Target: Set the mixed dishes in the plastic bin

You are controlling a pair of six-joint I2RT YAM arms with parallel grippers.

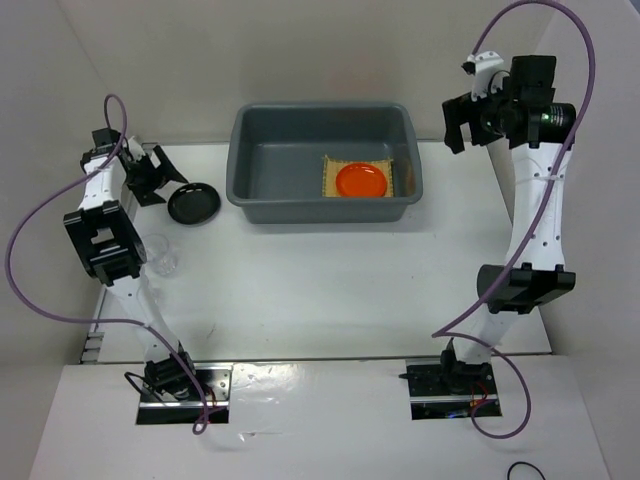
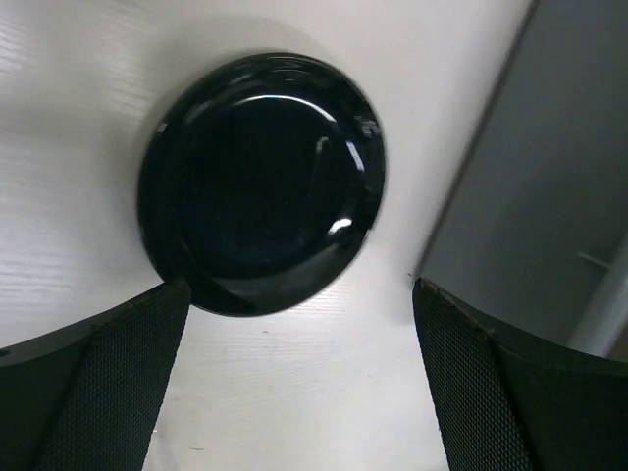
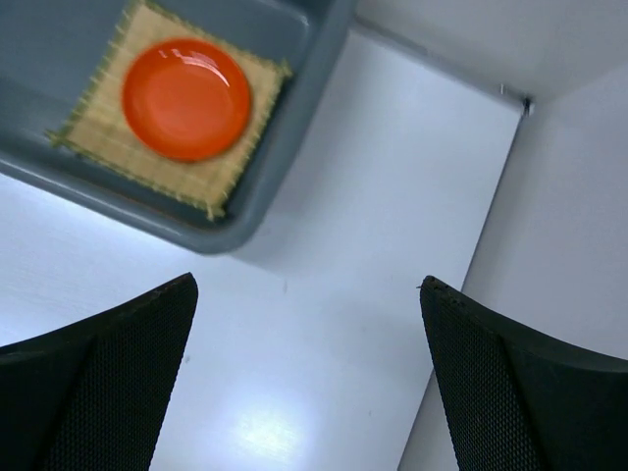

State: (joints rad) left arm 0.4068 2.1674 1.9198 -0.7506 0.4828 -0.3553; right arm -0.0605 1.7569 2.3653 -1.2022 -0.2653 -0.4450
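Left wrist shows us a glossy black plate just beyond our spread left fingers, its near rim blurred; our right gripper gapes too.

A small round glossy black plate lies flat on the white desk. Below the plate, the two dark fingers of the left pincer stand wide apart, with nothing between them. One fingertip is at the plate's lower edge. Right of the plate, apart from it, rises the wall of the dark grey plastic bin.
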